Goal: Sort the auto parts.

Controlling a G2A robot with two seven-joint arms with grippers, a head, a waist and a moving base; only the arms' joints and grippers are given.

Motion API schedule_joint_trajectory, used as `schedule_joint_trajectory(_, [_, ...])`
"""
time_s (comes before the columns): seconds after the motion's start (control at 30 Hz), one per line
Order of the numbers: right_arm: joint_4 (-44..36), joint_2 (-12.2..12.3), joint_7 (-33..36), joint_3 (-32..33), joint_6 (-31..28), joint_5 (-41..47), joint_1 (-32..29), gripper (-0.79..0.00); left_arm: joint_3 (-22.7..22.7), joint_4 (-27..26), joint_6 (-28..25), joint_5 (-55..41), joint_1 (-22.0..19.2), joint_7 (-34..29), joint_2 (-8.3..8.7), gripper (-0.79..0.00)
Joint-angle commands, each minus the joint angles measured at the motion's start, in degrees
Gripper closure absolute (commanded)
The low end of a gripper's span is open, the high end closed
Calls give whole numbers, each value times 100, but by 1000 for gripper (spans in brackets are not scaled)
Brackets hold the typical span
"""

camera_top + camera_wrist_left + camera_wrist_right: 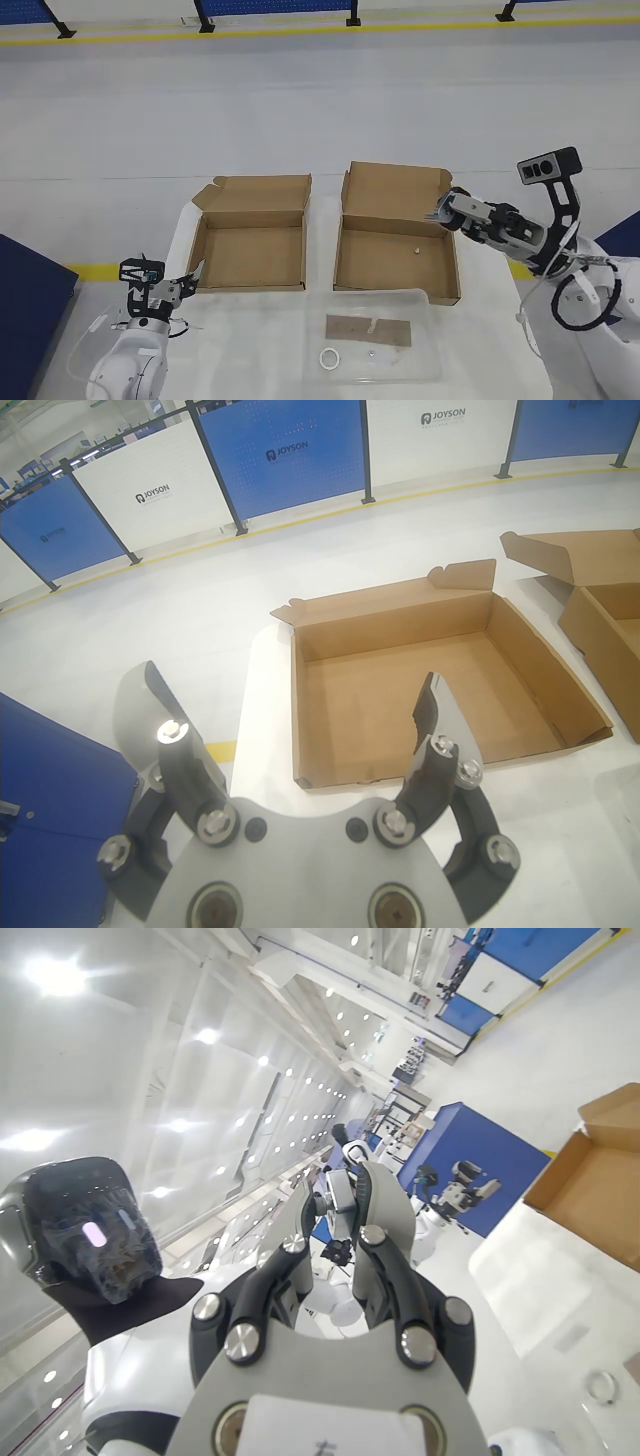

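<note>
Two open cardboard boxes sit side by side on the table: the left box (253, 258) (425, 700) is bare inside, and the right box (392, 260) (607, 610) holds one small pale part (415, 249). My right gripper (438, 213) (334, 1193) hovers over the right box's far right corner, tilted, and is shut on a small silver metal part (339, 1206). My left gripper (191, 276) (291, 680) stands open with nothing in it, just off the left box's near left corner.
A clear plastic tray (420, 305) (545, 1293) lies in front of the boxes, holding a brown cardboard strip (368, 330), a white ring (330, 357) (600, 1385) and a few tiny parts. A blue cabinet (55, 770) stands left of the table.
</note>
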Motion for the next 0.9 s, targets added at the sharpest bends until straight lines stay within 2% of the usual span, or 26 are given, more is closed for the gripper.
schedule_joint_trajectory(0.0, [26, -5, 75, 152, -41, -65, -209, 0, 0, 0, 0, 0, 0, 0, 0, -785])
schedule_joint_trajectory(0.17, [19, -30, 154, 361, -138, -69, -506, 0, 0, 0, 0, 0, 0, 0, 0, -785])
schedule_joint_trajectory(0.43, [18, -33, 141, 374, -156, -61, -515, 0, 0, 0, 0, 0, 0, 0, 0, -785])
schedule_joint_trajectory(0.6, [-87, 19, -136, 785, 157, -1807, -529, 0, 0, 0, 0, 0, 0, 0, 0, -785])
schedule_joint_trajectory(0.73, [-188, 66, -44, 1025, 450, -2937, -586, 0, 0, 0, 0, 0, 0, 0, 0, -785])
schedule_joint_trajectory(0.87, [-300, 109, 144, 1003, 617, -3998, -642, 0, 0, 0, 0, 0, 0, 0, 0, -785])
